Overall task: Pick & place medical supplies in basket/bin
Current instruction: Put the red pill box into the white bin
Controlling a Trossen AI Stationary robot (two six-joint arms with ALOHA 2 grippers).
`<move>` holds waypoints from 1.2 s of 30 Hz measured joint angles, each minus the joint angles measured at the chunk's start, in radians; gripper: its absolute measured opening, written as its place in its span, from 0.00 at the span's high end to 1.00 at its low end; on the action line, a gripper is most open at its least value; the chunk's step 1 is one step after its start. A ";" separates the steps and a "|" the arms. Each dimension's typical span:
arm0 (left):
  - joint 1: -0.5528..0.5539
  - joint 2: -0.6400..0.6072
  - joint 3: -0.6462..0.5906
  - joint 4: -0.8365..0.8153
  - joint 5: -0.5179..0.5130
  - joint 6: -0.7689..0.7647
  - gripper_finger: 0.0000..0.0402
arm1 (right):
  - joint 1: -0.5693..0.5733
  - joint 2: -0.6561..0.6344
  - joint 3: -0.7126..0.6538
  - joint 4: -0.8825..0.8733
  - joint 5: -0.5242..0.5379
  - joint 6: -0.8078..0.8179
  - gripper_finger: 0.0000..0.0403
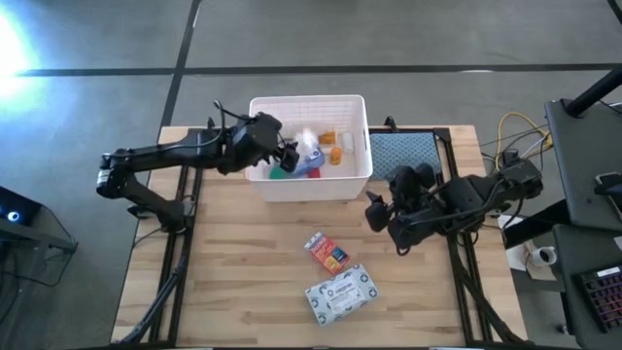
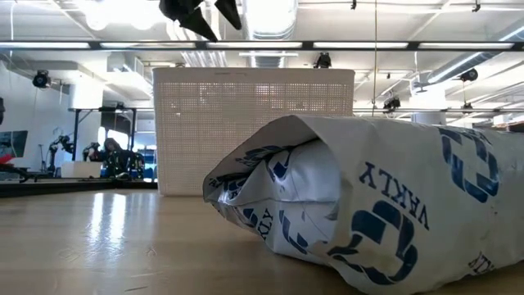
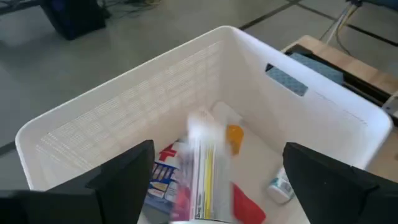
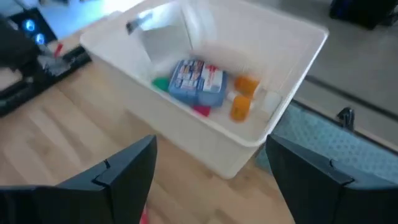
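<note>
Desk (image 1: 233, 282) of pale wood planks, seen from above, with two dark arms reaching in from either side. White latticed basket (image 1: 309, 146) at the far middle of the desk, beside a blue-teal textured pad (image 1: 403, 153) on its right. Inside the basket: blue-white box (image 4: 198, 82), orange bottles (image 4: 242, 98), a green bit (image 4: 160, 82), a red piece and other small supplies, partly blurred. Left hand (image 1: 285, 154) over the basket's left part, above the supplies, fingers (image 3: 118, 183) spread wide; between them in the left wrist view, a blurred white and yellow item (image 3: 204, 169) over the basket floor, apart from both fingers; held or loose, cannot tell. Right hand (image 1: 381, 212) above bare desk just in front of the basket's right corner, fingers (image 4: 121, 171) wide apart, nothing gripped. Nearer the front edge, well apart from both hands: grey-white flat packet (image 1: 341, 295) with blue print, lying flat, filling the low view. Just behind it, closer to the basket, small red-orange box (image 1: 328, 252), lying aslant.
</note>
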 joint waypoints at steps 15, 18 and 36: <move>-0.433 -0.016 -0.043 -0.136 0.001 -0.318 0.17 | -0.076 0.126 -0.064 0.023 -0.371 0.011 0.29; -0.545 -0.013 -0.098 -0.127 0.001 -0.413 0.17 | -0.098 0.166 -0.065 0.094 -0.443 -0.093 0.29; -0.807 -0.002 -0.684 0.548 0.005 -1.165 0.17 | -0.248 0.358 -0.318 0.604 -0.921 -0.484 0.38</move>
